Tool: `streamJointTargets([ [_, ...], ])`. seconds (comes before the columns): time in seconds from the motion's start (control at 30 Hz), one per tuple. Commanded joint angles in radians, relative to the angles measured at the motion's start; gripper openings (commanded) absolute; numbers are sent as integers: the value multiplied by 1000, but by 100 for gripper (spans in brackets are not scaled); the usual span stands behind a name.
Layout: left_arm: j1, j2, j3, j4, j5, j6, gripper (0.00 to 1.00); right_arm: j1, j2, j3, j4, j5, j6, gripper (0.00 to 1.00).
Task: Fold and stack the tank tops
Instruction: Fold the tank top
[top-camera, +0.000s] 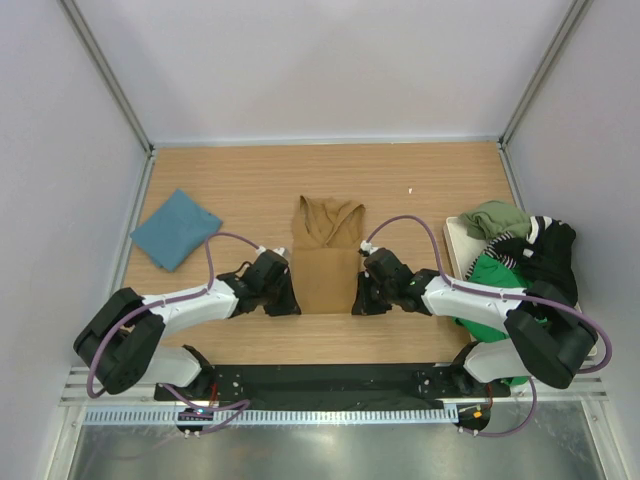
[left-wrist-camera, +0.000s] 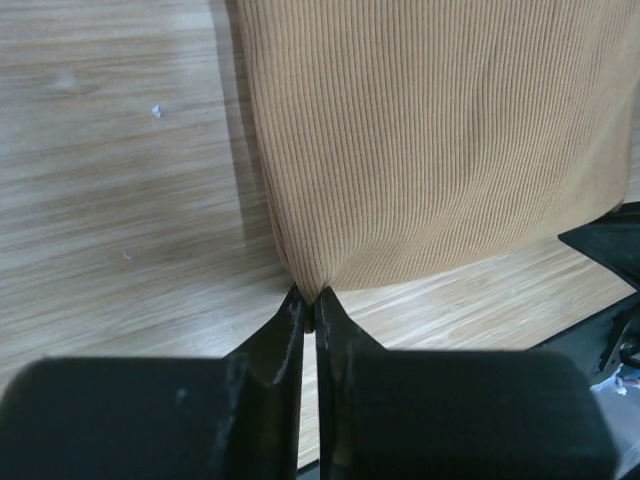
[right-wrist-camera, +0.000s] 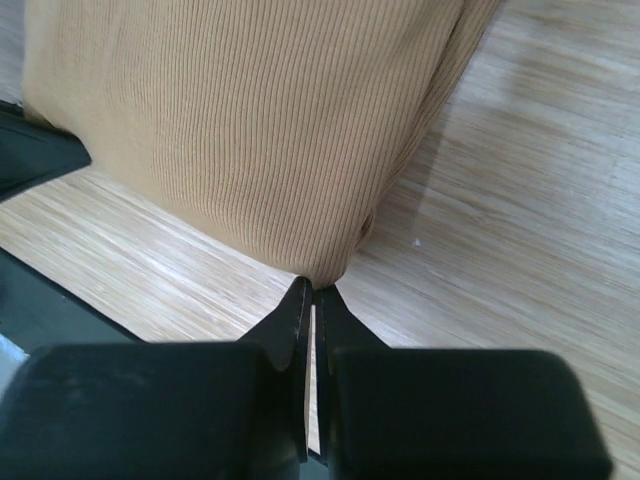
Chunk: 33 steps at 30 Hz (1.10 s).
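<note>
The left arm (top-camera: 190, 303) and right arm (top-camera: 475, 293) stretch low, wrists turned inward; left gripper (left-wrist-camera: 311, 300) and right gripper (right-wrist-camera: 313, 287) each pinch a tan top (top-camera: 325, 280) corner.

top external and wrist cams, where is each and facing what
Top external: above, behind the arms, looking down at table; both arms show.
Left wrist: on left arm, facing near left corner of tan top; left gripper pinches it.
Right wrist: on right arm, facing its near right corner; right gripper pinches it.
Shared: all show the tan top.
</note>
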Motion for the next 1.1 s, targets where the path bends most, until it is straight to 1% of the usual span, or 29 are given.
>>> streamJointTargets([
  [0.0, -5, -20, -11, 45, 40, -1, 3, 6, 7, -1, 58, -12, 7, 2],
  [0.03, -7, -25, -14, 43, 43, -2, 0, 7, -1, -4, 56, -13, 9, 1],
  [0.13, -17, -51, -21, 22, 51, -13, 0, 12, -27, -25, 53, -22, 18, 1],
  [0.27, -47, -131, -25, -7, 77, -47, 0, 39, -128, -56, 4, -27, 39, 1],
  [0.43, -123, -233, 20, -144, 28, -71, 0, 122, -246, -65, -89, -4, 85, 1],
  [0.57, -143, -308, 45, -224, 31, -102, 0, 136, -355, -47, -181, 20, 104, 1],
  [0.6, -142, -325, 64, -249, 31, -105, 0, 136, -398, -36, -204, 43, 104, 1],
  [0.7, -142, -378, 133, -320, 3, -107, 0, 134, -455, 49, -321, 85, 91, 1],
  [0.8, -142, -381, 204, -378, -9, -102, 0, 134, -477, 112, -382, 111, 68, 1],
  [0.9, -140, -355, 244, -388, 24, -105, 0, 136, -478, 183, -438, 129, 45, 1],
  [0.93, -140, -349, 252, -386, 29, -105, 0, 136, -469, 211, -459, 169, 41, 1],
  [1.03, -140, -321, 273, -374, 31, -105, 0, 134, -449, 257, -490, 223, 27, 1],
  [1.07, -139, -318, 281, -372, 28, -104, 0, 136, -437, 267, -499, 272, 27, 1],
])
